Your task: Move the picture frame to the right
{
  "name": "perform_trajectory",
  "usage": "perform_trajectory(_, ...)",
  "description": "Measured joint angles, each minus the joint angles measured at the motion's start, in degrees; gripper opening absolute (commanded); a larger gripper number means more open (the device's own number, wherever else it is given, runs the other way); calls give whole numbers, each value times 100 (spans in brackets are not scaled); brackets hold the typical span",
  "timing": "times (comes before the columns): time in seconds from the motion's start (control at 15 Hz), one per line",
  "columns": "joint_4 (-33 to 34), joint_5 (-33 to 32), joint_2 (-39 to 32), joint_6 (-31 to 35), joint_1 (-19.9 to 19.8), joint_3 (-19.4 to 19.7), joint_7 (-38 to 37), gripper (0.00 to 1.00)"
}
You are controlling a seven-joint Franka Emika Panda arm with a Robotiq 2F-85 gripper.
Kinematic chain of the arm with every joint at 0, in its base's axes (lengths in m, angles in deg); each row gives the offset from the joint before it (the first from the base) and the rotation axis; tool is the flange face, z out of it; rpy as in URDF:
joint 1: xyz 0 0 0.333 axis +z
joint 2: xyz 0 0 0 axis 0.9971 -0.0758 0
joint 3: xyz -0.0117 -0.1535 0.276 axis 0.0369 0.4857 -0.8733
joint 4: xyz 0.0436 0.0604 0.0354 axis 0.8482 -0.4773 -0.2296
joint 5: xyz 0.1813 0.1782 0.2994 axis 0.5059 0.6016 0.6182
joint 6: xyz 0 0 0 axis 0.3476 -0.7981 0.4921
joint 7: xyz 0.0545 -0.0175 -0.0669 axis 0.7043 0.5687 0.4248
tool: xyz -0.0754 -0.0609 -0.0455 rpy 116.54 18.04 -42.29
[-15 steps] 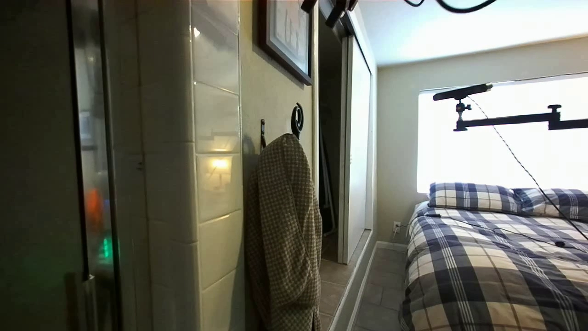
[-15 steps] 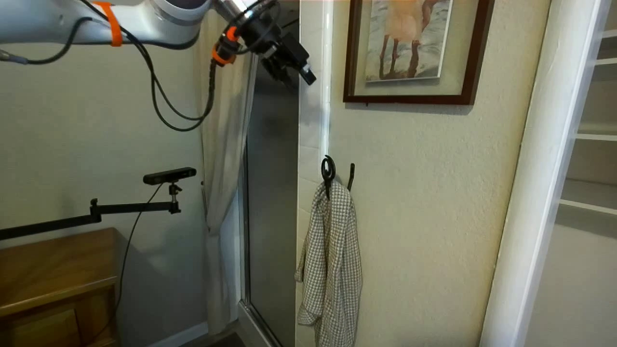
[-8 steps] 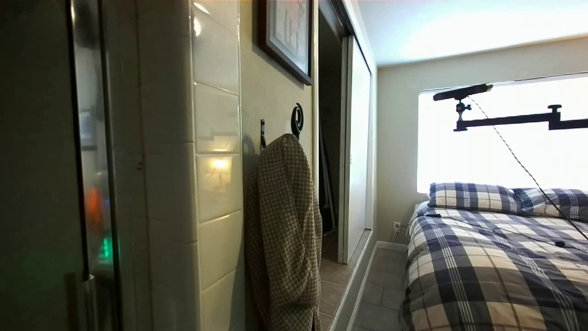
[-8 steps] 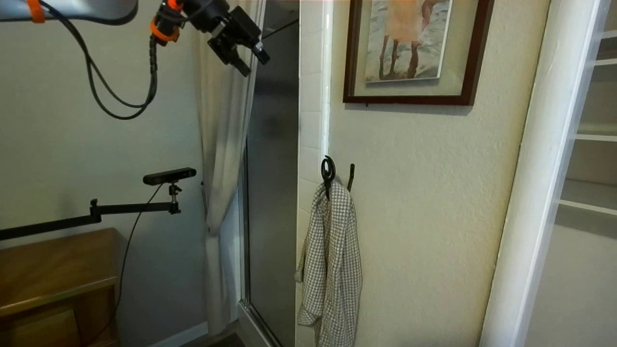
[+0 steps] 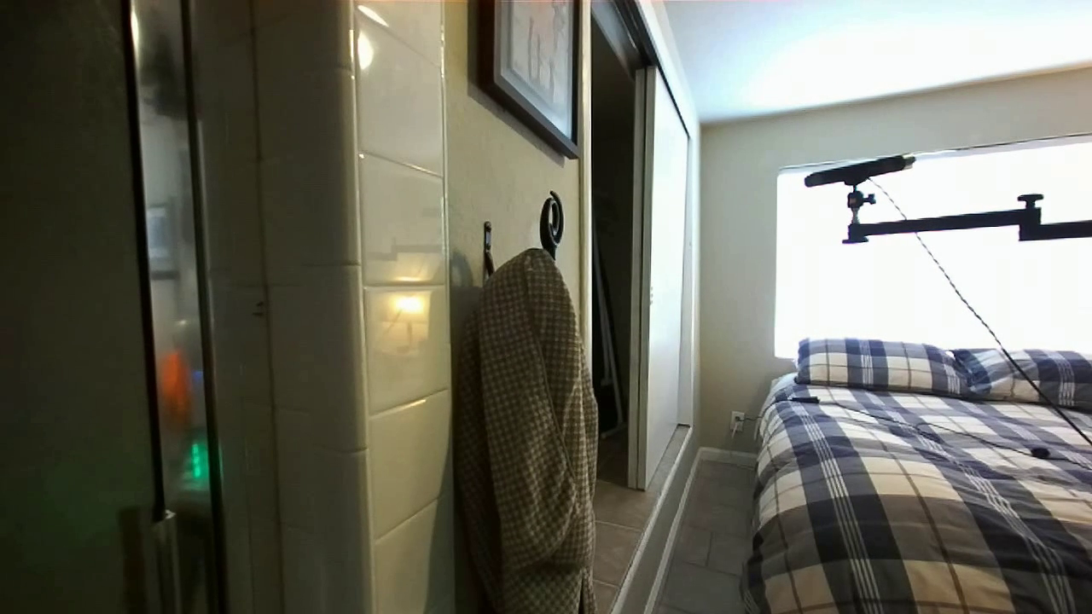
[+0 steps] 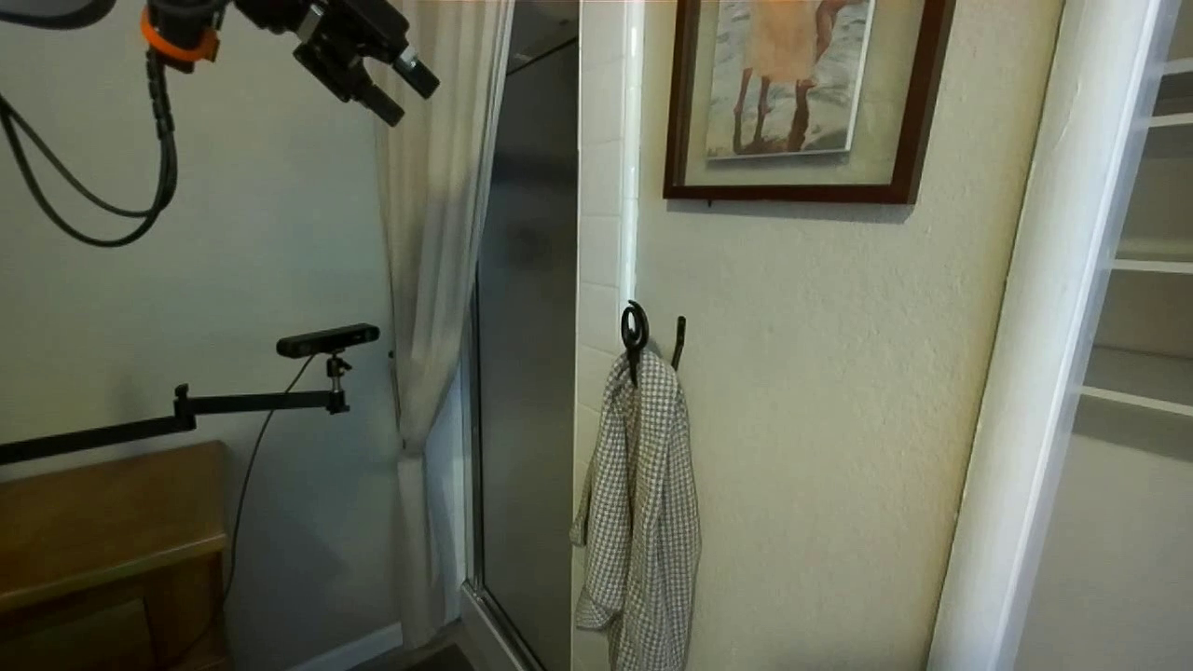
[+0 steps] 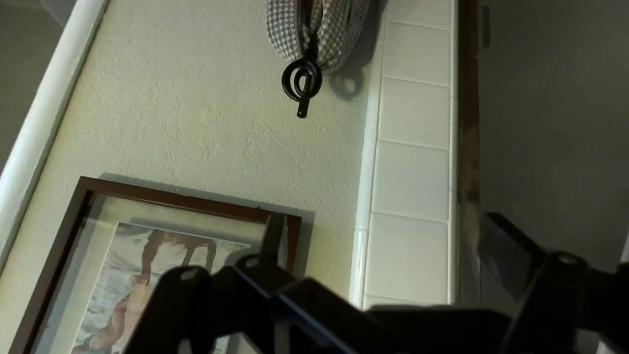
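Observation:
The picture frame (image 6: 807, 98) hangs on the beige wall, with a dark brown border and a pale inside around a print. Its top is cut off in both exterior views; it shows at a steep angle in an exterior view (image 5: 533, 72). In the wrist view the picture frame (image 7: 147, 260) is upside down at the lower left, partly hidden behind a finger. My gripper (image 6: 405, 98) is open and empty, apart from the picture frame, to its left in front of the curtain. In the wrist view the open gripper (image 7: 388, 241) has white tiles showing between its fingers.
A checked cloth (image 6: 643, 503) hangs from a black hook (image 6: 635, 328) below the frame. A white tile strip (image 6: 599, 252) and a glass panel (image 6: 527, 326) stand left of it. A white door post (image 6: 1053, 326) is to the right. A camera arm (image 6: 252, 403) crosses the lower left.
My gripper has moved left, away from the picture frame, and has left the top of the view where the bed shows. The picture frame has not visibly moved.

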Motion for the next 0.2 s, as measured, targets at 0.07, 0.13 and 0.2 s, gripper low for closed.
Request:
perform_trajectory(0.07, -77, 5, 61, 28, 7, 1, 2, 100)
perform_trajectory(0.13, -121, 7, 78, 47, 12, 1, 2, 100)
perform_trajectory(0.2, -143, 9, 78, 65, 15, 1, 2, 100)
